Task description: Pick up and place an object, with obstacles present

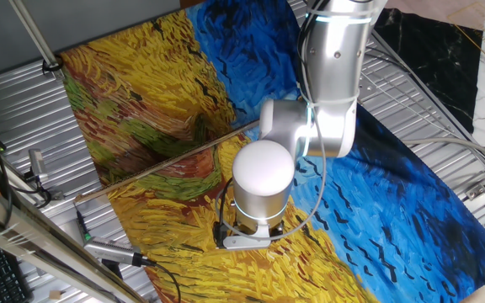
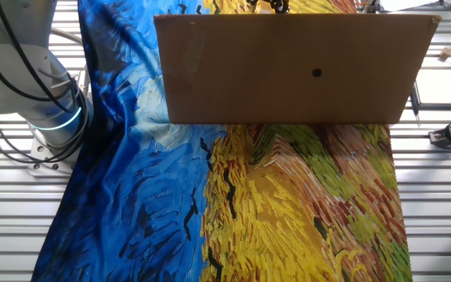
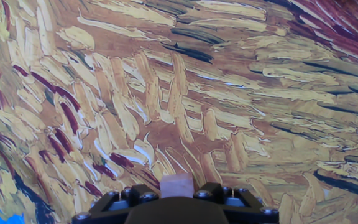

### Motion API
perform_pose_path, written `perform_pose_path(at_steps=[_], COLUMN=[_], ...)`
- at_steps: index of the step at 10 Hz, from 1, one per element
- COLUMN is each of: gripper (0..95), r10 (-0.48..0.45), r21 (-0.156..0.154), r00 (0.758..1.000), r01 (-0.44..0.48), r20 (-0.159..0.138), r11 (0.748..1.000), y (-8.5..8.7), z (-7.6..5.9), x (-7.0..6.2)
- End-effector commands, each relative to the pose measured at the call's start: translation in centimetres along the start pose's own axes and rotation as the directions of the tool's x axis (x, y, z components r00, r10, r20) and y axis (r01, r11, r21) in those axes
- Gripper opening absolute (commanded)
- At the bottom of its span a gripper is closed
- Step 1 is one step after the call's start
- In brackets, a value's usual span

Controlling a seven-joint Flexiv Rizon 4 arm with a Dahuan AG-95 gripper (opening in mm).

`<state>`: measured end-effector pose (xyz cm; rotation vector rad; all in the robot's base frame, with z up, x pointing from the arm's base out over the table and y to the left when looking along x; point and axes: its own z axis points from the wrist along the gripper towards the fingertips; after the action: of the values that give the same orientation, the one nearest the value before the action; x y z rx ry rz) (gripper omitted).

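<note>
A silver Flexiv arm [image 1: 331, 76] with smooth rounded joints reaches down over a cloth [image 1: 411, 210] printed with a thick-brushstroke painting, swirling blue on one side, yellow and ochre wheat-like strokes on the other. No brand name or writing can be read anywhere.

In the hand view, the black gripper [image 3: 176, 194] shows only at the bottom edge, and a tiny pale tan, wood-like cube [image 3: 176, 185] sits between its two fingers, pinched there and seen above the yellow painted strokes. In the fixed view from above, the wrist hides the cube.

The long, thin, straight brown top edge of an upright cardboard sheet runs across the cloth, passing behind the arm.

In the other fixed view, the same flat brown cardboard sheet [image 2: 292, 69] with a small dark hole stands across the cloth. The cloth rests on a ribbed metal table [image 1: 23, 118].
</note>
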<state>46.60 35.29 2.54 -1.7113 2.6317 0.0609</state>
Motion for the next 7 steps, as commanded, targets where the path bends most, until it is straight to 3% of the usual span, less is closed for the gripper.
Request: perform_pose_path(at_steps=[1, 2, 3, 7], gripper=[57.0, 57.0, 57.0, 57.0], r10=[0.000, 0.000, 0.057, 0.058], r21=[0.000, 0.000, -0.026, -0.024], r00=[1.000, 1.000, 0.998, 0.998], r01=[0.000, 0.000, -0.058, -0.059], r20=[-0.001, -0.001, -0.035, -0.033], r11=[1.000, 1.000, 0.998, 0.998], y=[0.0, 0.0, 1.8, 1.8], z=[0.0, 0.0, -8.1, -8.1], x=[0.0, 0.0, -0.5, -0.5])
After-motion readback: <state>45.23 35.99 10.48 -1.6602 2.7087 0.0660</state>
